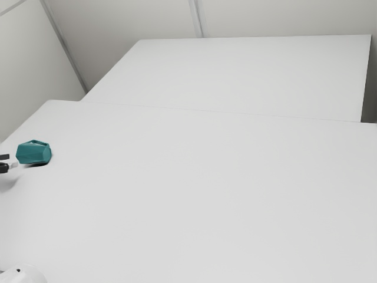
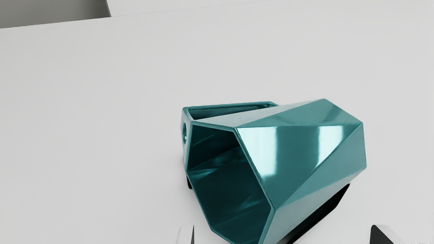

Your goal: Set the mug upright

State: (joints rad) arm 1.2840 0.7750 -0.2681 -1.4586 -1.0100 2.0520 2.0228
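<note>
I have a broad white table (image 1: 206, 194) in front of me. The teal mug (image 1: 34, 153) lies on its side on it, toward the exterior view's left, and the wrist view lets me see into its open mouth. My gripper (image 1: 12, 161) is just beside it, released, its two fingers spread wide, grasping nothing.

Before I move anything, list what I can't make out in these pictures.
- Underside of the tipped mug: hidden by its own body in both views.
- Lowest corner of its rim: cut off by the wrist view's bottom edge.
- Most of the claw: cut off by that edge and the exterior view's left edge.
- White rounded object: cut off by the exterior view's bottom edge.
</note>
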